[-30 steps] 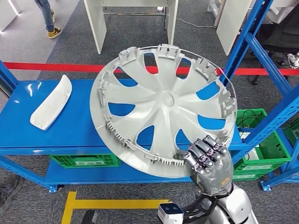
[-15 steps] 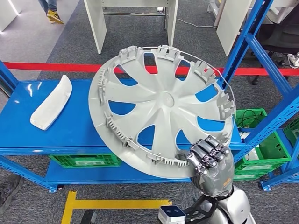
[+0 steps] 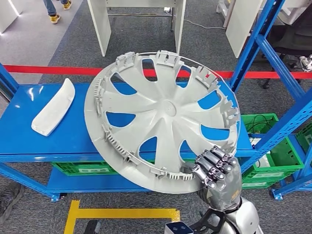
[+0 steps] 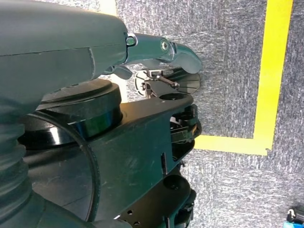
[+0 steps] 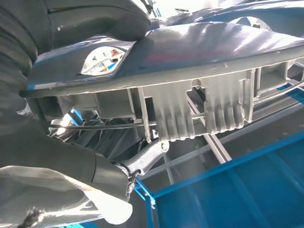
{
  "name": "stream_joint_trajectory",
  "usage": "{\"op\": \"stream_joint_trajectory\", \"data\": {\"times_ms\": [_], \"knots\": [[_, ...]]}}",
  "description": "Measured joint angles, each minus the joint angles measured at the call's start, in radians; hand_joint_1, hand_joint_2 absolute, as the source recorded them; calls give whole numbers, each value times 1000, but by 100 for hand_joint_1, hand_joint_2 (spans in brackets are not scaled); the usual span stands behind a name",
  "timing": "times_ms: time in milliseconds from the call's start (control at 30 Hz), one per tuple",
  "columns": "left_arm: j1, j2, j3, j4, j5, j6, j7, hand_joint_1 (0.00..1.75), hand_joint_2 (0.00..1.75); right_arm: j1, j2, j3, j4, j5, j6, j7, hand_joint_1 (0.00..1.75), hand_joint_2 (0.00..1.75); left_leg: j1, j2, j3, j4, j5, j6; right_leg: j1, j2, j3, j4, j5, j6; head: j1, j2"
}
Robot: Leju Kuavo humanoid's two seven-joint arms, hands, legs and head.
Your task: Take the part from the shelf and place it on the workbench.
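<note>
Already the big grey wheel cover [image 3: 162, 119] is sliding toward the robot and to its left compared with a second ago: its rim is now hanging further out over the front edge of the blue shelf [image 3: 48, 141], and its far edge is covering less of the red floor line. Judging by that, the part is coming off the shelf and the lifting step is well under way, while the placing on the bench is not yet started.

The cover is tilting, its ribbed inner side facing up, its far part over the shelf and its near rim out in the air above the lower level and the green crate [image 3: 88, 168]. The right hand [image 3: 217, 173] is gripping that near rim at the cover's right side, fingers curling over the top edge; the right wrist view is showing the rim's clips close against the hand. A white curved piece [image 3: 53, 107] is lying on the shelf, well apart.

The left hand [image 4: 157, 50] is hanging by the robot's body over the floor; whether it is spread or closed I cannot tell.
</note>
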Motion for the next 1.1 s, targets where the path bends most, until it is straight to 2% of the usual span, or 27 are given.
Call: {"op": "stream_joint_trajectory", "data": {"times_ms": [400,500,600,633,667,733,767,800,833,867,900,933,967,1000,1067,1100], "knots": [[0,-1,-2,0,6,1,0,0,175,1,2,1,-2,11,0,9,175,175,-8,0,-1,3,-2,4,-7,0,0,-1,2,5,0,0],[0,0,-3,0,7,1,0,0,175,1,2,1,-2,11,0,10,175,175,-13,0,-3,6,-5,10,-11,-1,1,-3,3,11,0,0],[0,-1,-4,0,9,2,1,0,175,1,3,3,-5,12,0,10,175,175,-8,-8,0,-6,2,24,-12,1,-5,5,-7,20,0,0],[-1,-2,-4,0,9,2,1,0,175,1,3,4,-7,11,0,10,175,175,-5,-12,2,-12,6,30,-11,8,-19,31,-24,21,2,0],[-2,-3,-4,0,10,2,1,0,175,2,3,5,-8,11,0,10,175,175,-2,-17,4,-16,9,33,-10,18,-46,81,-50,19,4,0],[-2,-5,-4,0,10,3,1,0,175,3,3,6,-8,9,0,9,175,175,-3,-31,3,-16,9,36,-6,32,-119,219,-105,15,8,0],[-1,-6,-4,0,10,3,2,0,175,5,3,8,-8,9,0,8,175,175,-4,-40,2,-16,9,36,-4,34,-150,270,-115,14,9,0],[-1,-6,-5,0,10,3,2,0,175,7,3,10,-8,7,0,8,175,175,-4,-51,3,-15,9,36,-3,36,-165,286,-104,12,9,0],[-1,-6,-5,0,10,3,3,0,175,8,3,13,-8,6,0,8,175,175,-4,-62,4,-15,8,35,-2,39,-163,264,-75,9,9,0],[-1,-7,-5,0,10,3,4,0,175,9,3,16,-8,5,0,9,175,175,-4,-76,5,-13,7,33,-2,47,-142,206,-32,5,10,0],[-2,-8,-5,0,10,3,4,0,175,9,2,20,-7,3,0,11,175,175,-4,-89,5,-11,6,30,-4,69,-115,139,4,0,9,0],[-3,-9,-5,0,10,4,4,0,175,9,2,24,-7,3,0,13,175,175,-3,-101,3,-7,4,26,-5,92,-88,79,27,-5,8,0],[-4,-9,-5,0,10,4,5,0,175,8,2,29,-6,3,0,15,175,175,-1,-113,-2,-4,4,19,-6,111,-70,39,38,-8,8,0],[-4,-10,-5,0,10,4,6,0,175,6,2,35,-6,3,0,18,175,175,2,-123,-8,-2,5,12,-5,123,-62,25,36,-11,7,0],[-3,-8,-5,0,10,4,7,0,175,2,1,47,-4,4,0,22,175,175,7,-144,-16,-3,8,-3,-3,105,-57,18,36,-16,7,0],[-2,-9,-6,1,10,4,7,0,175,0,1,53,-3,4,0,25,175,175,6,-136,-18,2,4,-11,-5,93,-51,12,37,-20,5,0]]}}
